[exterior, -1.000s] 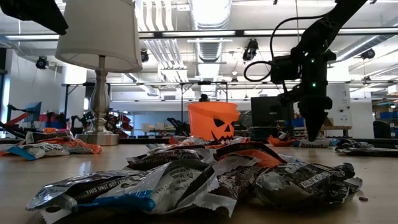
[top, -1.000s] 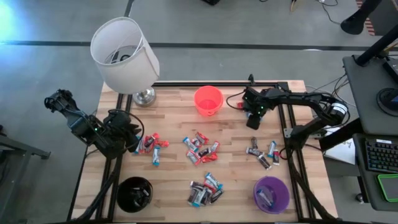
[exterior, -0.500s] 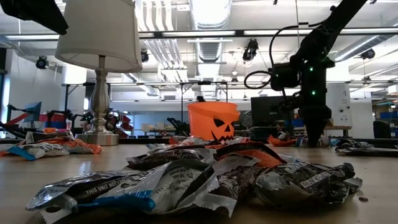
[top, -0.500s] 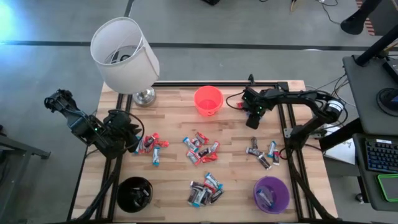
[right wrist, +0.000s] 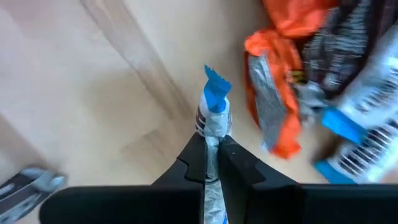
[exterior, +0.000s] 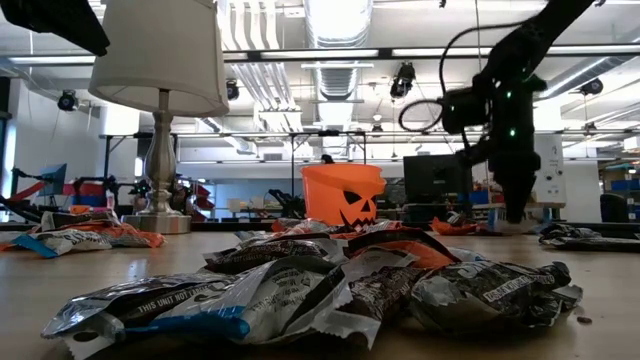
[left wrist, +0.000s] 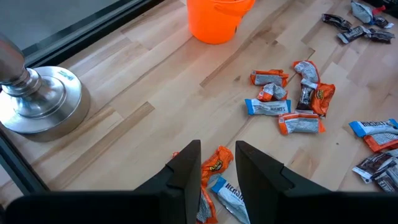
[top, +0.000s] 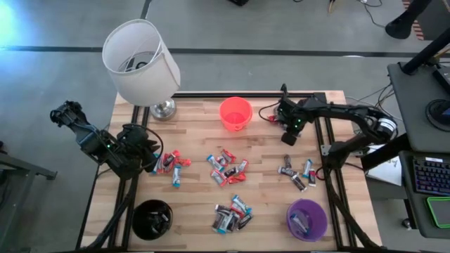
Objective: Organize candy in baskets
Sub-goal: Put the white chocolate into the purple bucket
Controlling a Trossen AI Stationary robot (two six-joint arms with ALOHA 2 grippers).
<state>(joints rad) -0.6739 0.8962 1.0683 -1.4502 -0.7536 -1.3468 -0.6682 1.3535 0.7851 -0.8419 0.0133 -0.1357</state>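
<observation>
From my remote seat, nearest me along the table's front edge sat two of the baskets. The black basket (top: 152, 218) at the front left held a few wrapped pieces, too dark to sort by colour. The purple basket (top: 306, 218) at the front right held at least one pale candy. Between them lay a heap of candy (top: 231, 213), with another heap at mid-table (top: 226, 167), one near the left (top: 171, 164) and one toward the right (top: 298, 173).

My left gripper (left wrist: 216, 167) hovered high above the table near the left heap, its fingers (left wrist: 189, 165) slightly apart and empty.

Farther back, my right gripper (top: 287, 138) hung above the table beside the orange basket (top: 235, 113), pressed together on a blue-and-white candy (right wrist: 213, 112). I could not see anything inside the orange basket. At the far left corner stood a lamp (top: 140, 61) with a white shade.
</observation>
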